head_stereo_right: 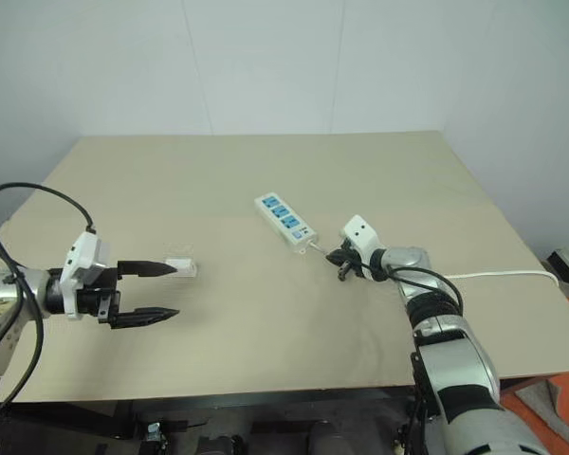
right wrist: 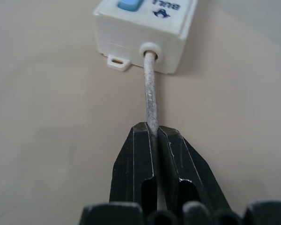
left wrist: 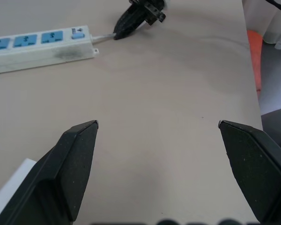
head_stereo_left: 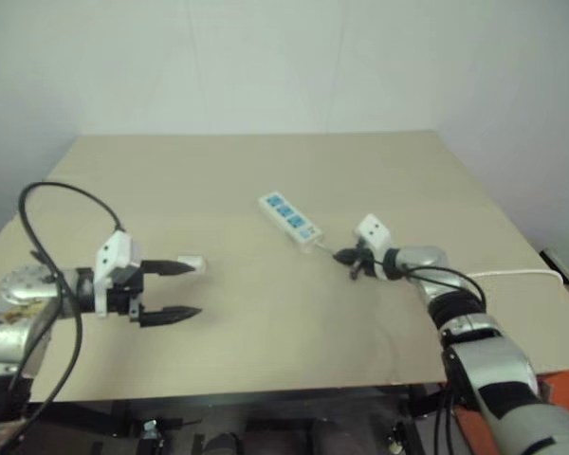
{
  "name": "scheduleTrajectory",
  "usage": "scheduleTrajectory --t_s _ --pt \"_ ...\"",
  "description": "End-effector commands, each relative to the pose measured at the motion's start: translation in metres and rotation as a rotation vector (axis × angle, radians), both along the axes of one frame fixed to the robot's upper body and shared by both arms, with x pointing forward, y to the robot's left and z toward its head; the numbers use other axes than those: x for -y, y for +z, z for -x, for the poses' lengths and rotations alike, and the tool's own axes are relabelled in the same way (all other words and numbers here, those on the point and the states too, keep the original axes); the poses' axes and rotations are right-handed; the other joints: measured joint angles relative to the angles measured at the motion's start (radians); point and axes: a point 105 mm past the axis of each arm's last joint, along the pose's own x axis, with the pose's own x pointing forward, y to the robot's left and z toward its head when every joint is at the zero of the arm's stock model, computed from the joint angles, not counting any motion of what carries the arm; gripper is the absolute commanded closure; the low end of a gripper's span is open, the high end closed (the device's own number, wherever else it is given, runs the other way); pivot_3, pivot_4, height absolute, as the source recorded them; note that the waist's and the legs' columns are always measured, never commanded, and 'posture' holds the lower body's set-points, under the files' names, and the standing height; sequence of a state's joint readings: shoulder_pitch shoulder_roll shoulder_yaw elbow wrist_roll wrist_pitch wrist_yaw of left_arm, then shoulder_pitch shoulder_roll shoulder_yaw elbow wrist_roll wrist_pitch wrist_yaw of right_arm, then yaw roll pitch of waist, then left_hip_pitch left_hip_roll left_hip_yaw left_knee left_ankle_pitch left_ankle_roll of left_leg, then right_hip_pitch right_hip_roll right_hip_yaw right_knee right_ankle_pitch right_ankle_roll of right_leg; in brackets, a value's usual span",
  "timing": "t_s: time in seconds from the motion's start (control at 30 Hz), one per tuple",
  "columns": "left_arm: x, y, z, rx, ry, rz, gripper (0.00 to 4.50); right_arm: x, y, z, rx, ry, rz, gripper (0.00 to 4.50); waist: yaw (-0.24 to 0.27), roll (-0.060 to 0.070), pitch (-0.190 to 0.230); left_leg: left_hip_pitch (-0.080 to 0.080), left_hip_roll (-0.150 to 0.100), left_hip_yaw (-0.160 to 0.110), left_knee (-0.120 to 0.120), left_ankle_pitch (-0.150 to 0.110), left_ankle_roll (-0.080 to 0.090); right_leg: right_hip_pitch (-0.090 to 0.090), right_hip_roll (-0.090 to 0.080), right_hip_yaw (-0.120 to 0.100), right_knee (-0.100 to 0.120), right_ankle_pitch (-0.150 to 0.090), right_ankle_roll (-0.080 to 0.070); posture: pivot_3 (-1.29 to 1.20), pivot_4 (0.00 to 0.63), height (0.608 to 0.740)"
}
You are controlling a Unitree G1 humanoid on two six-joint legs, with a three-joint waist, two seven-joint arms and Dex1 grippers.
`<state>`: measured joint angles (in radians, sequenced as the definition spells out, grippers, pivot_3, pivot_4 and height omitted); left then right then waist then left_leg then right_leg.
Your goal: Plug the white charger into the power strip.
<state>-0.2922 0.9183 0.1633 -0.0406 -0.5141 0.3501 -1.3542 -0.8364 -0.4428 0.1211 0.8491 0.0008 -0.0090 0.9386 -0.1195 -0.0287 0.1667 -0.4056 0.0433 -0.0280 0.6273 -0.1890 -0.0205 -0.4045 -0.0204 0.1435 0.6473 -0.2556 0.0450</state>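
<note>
— So, where does the white charger (head_stereo_right: 181, 266) sit?
— Flat on the beige tabletop (head_stereo_right: 266, 180), on the robot's left side, well apart from the power strip (head_stereo_right: 286, 220). It lies just beside the upper finger of the left tool (head_stereo_right: 159, 292), close to the fingertip; whether the two touch I cannot tell. In the left wrist view a white corner of it peeks out behind one black finger.

— And the strip itself?
— Near the middle of the tabletop, lying at a slant, its three blue socket faces up. A blue switch sits at the end nearest the right arm. None of the sockets has anything plugged in.

— What about its cord (right wrist: 151, 98)?
— It leaves that switch end through a small round collar and runs straight into the right tool (right wrist: 155, 133). Farther on, the thin white line trails across the tabletop towards its right edge.

— How does the right tool stand?
— Its two black fingers are pressed together with the cord pinched between them, just short of the strip's end wall. The tips point at the strip.

— And the left one?
— Spread wide, both fingers reaching out over bare tabletop towards the centre, nothing held between them.
</note>
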Motion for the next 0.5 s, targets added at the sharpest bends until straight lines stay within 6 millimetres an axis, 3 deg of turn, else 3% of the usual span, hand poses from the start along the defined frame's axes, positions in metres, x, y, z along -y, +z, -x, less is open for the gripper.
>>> scheduleTrajectory --t_s 0.03,0.17,0.3,0.33,0.5 --pt "0.001 0.007 -0.001 0.022 -0.029 -0.005 0.00 0.001 0.022 0.026 0.074 0.094 -0.010 4.48 0.005 0.000 0.000 -0.001 0.000 -0.001 0.000 0.000 0.000 0.000 0.000 -0.001 0.000 0.000 0.000 0.00 0.150 0.740" --pt "0.000 0.010 -0.004 0.026 -0.030 -0.009 0.00 0.015 0.020 0.077 0.077 0.137 0.017 4.48 0.024 0.000 0.000 -0.003 -0.001 0.000 0.000 0.000 0.000 -0.002 -0.001 -0.001 0.000 -0.001 0.001 0.00 0.150 0.740" --pt "0.000 0.006 -0.004 0.015 -0.038 -0.008 0.00 0.034 -0.006 0.105 0.015 0.070 0.055 4.48 0.025 0.000 0.000 0.000 0.000 0.000 0.002 0.000 0.000 0.000 -0.001 -0.001 0.000 -0.005 0.008 0.00 0.150 0.740" --pt "0.001 0.005 -0.005 0.011 -0.042 -0.007 0.00 0.036 -0.011 0.110 -0.001 0.067 0.064 3.80 0.023 0.000 0.000 0.001 0.000 0.001 0.002 0.000 0.000 0.000 -0.001 0.000 0.000 -0.006 0.008 0.00 0.150 0.740" --pt "0.006 0.005 -0.007 0.012 -0.058 -0.001 0.00 0.029 -0.015 0.118 0.047 0.030 0.049 2.19 0.024 0.000 0.000 0.008 0.000 0.001 0.003 0.000 0.000 0.007 0.000 0.000 0.001 -0.005 0.008 0.00 0.150 0.740"
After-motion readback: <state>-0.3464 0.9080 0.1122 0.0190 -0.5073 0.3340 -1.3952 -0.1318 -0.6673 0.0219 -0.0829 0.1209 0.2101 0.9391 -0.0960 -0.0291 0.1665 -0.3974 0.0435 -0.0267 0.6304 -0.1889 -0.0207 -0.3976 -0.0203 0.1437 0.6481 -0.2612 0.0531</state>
